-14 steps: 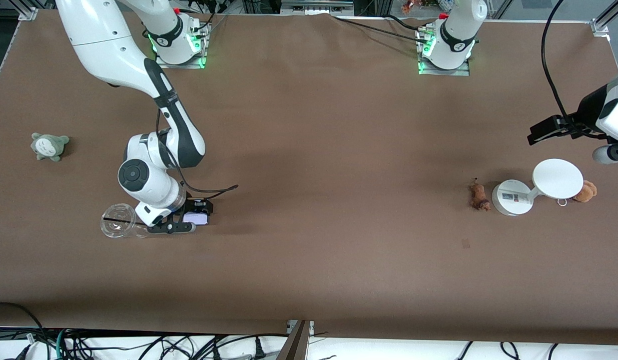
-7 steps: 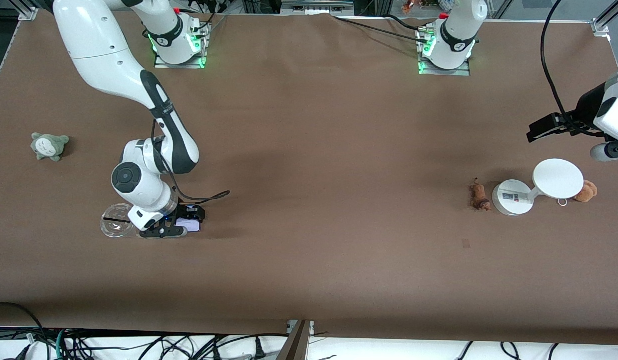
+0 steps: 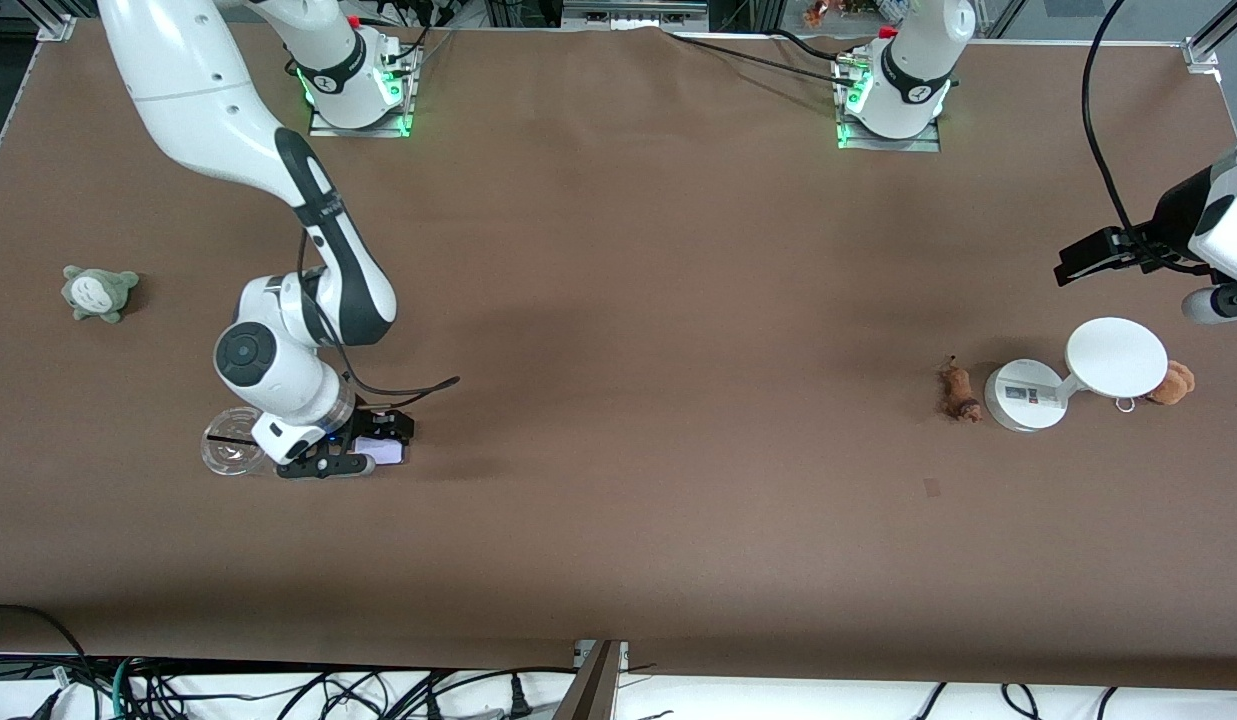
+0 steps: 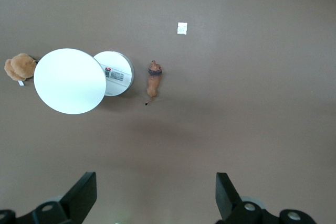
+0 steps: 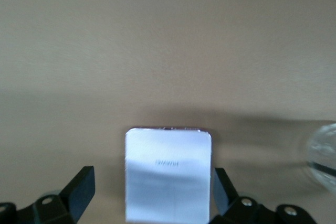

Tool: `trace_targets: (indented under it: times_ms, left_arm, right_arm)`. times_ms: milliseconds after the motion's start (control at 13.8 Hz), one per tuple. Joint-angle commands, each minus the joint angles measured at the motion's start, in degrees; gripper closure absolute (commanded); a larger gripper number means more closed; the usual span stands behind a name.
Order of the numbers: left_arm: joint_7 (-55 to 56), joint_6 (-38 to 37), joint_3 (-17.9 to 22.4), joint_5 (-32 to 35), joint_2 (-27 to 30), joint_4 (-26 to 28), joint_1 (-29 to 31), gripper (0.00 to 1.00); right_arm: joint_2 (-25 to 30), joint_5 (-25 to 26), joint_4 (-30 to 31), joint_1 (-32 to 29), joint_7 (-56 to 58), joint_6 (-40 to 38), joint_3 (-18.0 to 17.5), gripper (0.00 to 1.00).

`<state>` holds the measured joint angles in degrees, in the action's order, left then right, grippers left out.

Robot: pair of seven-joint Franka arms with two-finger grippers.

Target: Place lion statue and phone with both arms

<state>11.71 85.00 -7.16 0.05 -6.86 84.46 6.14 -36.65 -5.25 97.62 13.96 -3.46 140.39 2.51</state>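
If the right gripper (image 5: 152, 203) is lifting off crookedly, a finger (image 5: 220, 190) could be catching the phone (image 5: 168, 174) and dragging it toward the clear cup (image 3: 230, 440) beside it. The phone is lying flat on the table between the spread fingers, released. The left gripper (image 4: 155, 192) is waiting, fingers apart and empty, over the lion (image 4: 153, 80), which is lying just beside the white stand (image 4: 113, 72).

Lion statue (image 3: 957, 391) beside stand (image 3: 1024, 395); phone (image 3: 382, 451) beside cup (image 3: 230, 452).
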Motion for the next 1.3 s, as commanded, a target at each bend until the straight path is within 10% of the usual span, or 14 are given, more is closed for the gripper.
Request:
trace_targets:
  times_ms: [0,580,1232]
  left_arm:
    - [-0.37,-0.01,-0.22,-0.58,-0.26,-0.70,-0.16,0.00]
    - [-0.37,0.07,-0.14,-0.67,-0.34,-0.70,0.01,0.00]
    - [-0.46,0.07,-0.14,-0.76,-0.34,-0.70,0.19,0.00]
  right_arm:
    - [8.23,-1.26,1.43,-0.25,0.74,-8.26,0.13,0.00]
    - [29.77,-0.56,0.03,-0.25,-3.75,-37.18,0.21,0.00]
    - [29.27,3.57,-6.92,-0.60,3.27,-45.21,1.01,0.00]
